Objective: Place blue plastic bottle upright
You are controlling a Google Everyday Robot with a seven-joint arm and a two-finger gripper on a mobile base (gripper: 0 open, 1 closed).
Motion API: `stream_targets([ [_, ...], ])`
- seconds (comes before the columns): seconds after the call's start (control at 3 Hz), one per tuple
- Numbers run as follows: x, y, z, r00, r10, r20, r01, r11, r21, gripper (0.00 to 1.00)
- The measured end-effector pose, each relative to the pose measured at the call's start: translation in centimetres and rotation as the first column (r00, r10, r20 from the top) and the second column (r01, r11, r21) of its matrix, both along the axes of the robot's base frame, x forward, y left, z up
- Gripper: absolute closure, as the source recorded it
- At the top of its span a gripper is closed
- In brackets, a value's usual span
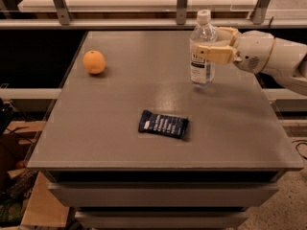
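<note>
A grey table is seen from its near edge, and everything is placed against it. The blue plastic bottle is stood upright on the table top, in the far right part as the camera sees it, set in a little from the far edge and from the right edge. Its base is rested flat on the surface, its white cap is turned upward, and its white label with dark print is faced towards the near edge.

The gripper is held above the table at the height of the bottle's upper body, reached in from beyond the right edge on a white arm. Its tan fingers are pressed against the bottle from two sides: one is laid across the side nearer the camera, just above the label, and the other is seen behind the bottle's shoulder. The bottle is thus pinched between them.

An orange is set in the table's far left part, well apart from the bottle. A dark blue snack wrapper is laid flat near the table's middle, somewhat towards the near edge. Metal rails are seen beyond the table's far edge, and cardboard is seen on the floor below its near left corner.
</note>
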State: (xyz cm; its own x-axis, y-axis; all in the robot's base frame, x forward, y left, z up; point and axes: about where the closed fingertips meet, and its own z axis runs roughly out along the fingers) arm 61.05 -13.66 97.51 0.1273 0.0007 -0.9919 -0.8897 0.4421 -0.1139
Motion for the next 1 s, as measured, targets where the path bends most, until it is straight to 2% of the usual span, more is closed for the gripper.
stream_targets([
  [1.0,0.31,0.51,-1.05,0.9992,0.018,-0.035,-0.015,0.997,0.072,0.14],
])
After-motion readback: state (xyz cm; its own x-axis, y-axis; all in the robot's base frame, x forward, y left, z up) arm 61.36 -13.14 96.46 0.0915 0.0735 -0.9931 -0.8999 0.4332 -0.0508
